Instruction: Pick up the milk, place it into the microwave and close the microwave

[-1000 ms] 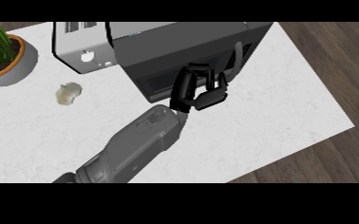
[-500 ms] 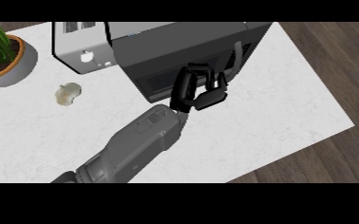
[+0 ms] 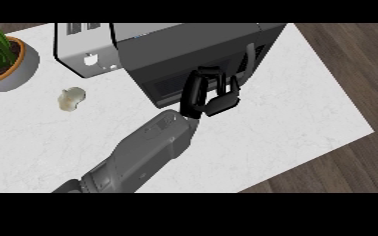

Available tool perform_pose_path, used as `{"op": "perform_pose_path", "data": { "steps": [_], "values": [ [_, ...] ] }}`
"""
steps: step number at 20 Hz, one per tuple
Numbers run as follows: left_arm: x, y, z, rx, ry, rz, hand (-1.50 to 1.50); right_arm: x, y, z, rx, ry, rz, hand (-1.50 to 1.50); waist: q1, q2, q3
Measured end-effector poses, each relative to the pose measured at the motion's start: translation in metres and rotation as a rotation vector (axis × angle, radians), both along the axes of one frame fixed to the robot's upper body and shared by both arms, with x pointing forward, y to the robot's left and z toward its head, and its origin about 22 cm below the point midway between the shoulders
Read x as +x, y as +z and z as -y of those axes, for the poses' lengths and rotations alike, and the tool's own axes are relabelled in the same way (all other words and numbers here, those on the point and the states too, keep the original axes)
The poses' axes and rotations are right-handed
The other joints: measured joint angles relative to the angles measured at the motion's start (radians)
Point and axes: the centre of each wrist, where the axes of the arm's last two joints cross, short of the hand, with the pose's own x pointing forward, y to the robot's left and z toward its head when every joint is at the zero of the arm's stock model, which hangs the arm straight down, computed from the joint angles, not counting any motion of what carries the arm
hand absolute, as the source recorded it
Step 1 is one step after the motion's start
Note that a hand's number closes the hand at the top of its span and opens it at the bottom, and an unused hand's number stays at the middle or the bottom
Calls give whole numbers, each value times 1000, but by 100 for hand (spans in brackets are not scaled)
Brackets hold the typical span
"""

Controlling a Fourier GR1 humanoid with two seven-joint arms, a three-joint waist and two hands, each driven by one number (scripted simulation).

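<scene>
You see the left hand (image 3: 211,94) against the microwave (image 3: 193,50) door, fingers curled together, clasping nothing, just beside the microwave's handle (image 3: 248,62), milk hidden, toaster (image 3: 83,52) left of the microwave.

Potted plant (image 3: 10,60) cut off by the left edge. The black hand (image 3: 210,94) overlaps the lower part of the microwave (image 3: 196,50) door. Forearm (image 3: 140,155) runs out at the lower edge. Small pale object (image 3: 71,98) on the counter: identity indeterminable. Milk hidden.
</scene>
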Motion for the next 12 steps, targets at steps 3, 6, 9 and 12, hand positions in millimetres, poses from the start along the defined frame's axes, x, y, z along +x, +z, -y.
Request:
{"op": "perform_pose_path", "data": {
  "steps": [3,6,9,12],
  "values": [
    [0,0,1,-1,-3,8,150,2,1,5,9,2,-4,-150,3,3,1],
    [0,1,2,-6,-4,8,150,5,0,8,29,10,-10,-150,4,4,2],
    [0,1,3,-9,-11,11,150,7,-3,12,57,16,-15,-150,7,6,3],
    [0,2,4,-11,-15,13,150,9,-3,17,77,20,-18,-150,10,7,3]
  ]
}}
